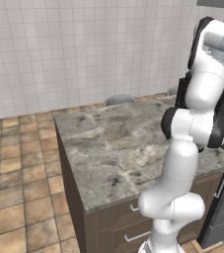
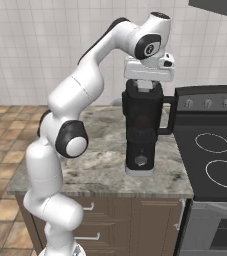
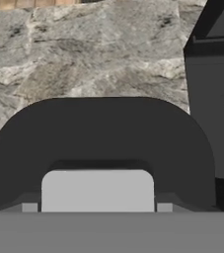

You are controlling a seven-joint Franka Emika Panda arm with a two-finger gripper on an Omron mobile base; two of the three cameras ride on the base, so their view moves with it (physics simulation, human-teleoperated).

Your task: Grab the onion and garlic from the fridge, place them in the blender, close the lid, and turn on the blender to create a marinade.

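Left base view: the arm (image 1: 192, 143) stands over the marble tabletop (image 1: 118, 143), with bare stone left of it.

Right base view: the jaws (image 2: 144, 86) hang straight down on the blender (image 2: 142, 131), closed on the grey knob of the lid (image 2: 143, 89), which sits on top of the jar. The stove (image 2: 212, 150) stands just beside the blender's handle side, so room is tighter there.

Hand view: the lid (image 3: 101, 143) sits just under the jaws, knob between them. It looks stiff, light and smooth; the knob is the sensible hold, pressed evenly
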